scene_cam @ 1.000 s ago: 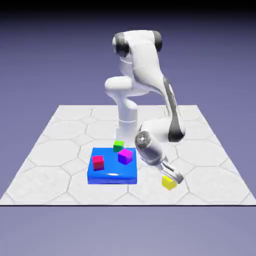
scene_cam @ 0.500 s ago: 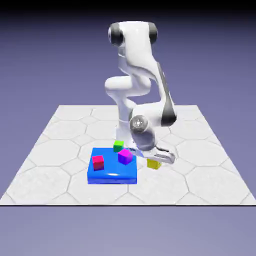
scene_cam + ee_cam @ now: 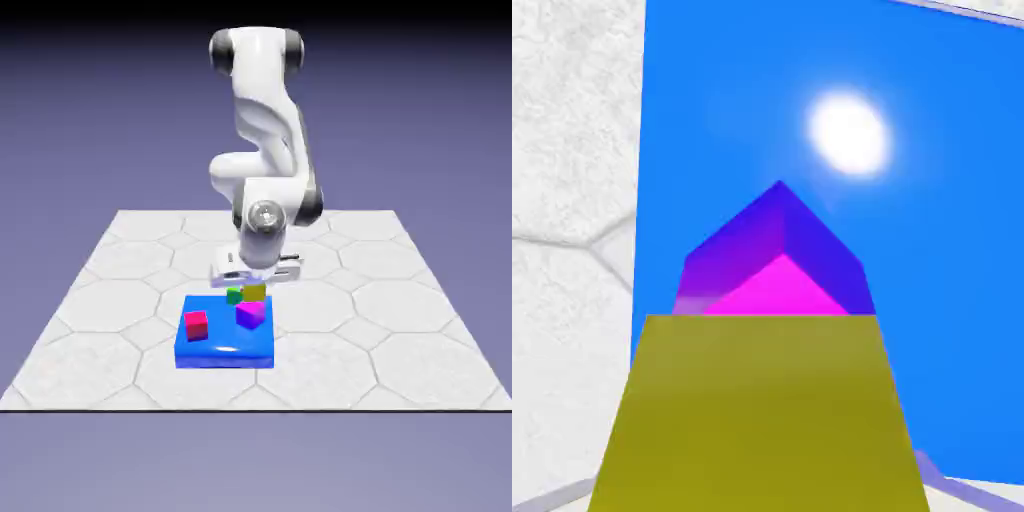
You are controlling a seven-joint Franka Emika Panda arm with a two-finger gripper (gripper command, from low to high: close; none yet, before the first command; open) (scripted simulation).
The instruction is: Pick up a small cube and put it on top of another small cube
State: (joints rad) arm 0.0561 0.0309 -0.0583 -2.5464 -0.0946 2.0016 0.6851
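The small yellow cube [image 3: 255, 291] hangs in my gripper [image 3: 254, 289], which is shut on it above the back of the blue plate [image 3: 225, 350]. The hand view's bottom middle is filled by that yellow cube [image 3: 762, 415], which hides both fingertips. Just beyond and below it lies the purple cube [image 3: 777, 260] on the blue plate [image 3: 942, 250]. In the exterior view the purple cube [image 3: 250, 314] sits a little in front of and below the held cube. A green cube [image 3: 234, 296] shows right beside the yellow one, at its left.
A red cube [image 3: 196, 324] rests on the plate's left part. Around the plate spreads the grey hexagon-tiled table [image 3: 400, 320], and the arm's white links [image 3: 265, 150] rise behind the plate.
My gripper closed on the yellow cube at the exterior view's right, lifted it off the table and carried it left to above the blue plate's back part.
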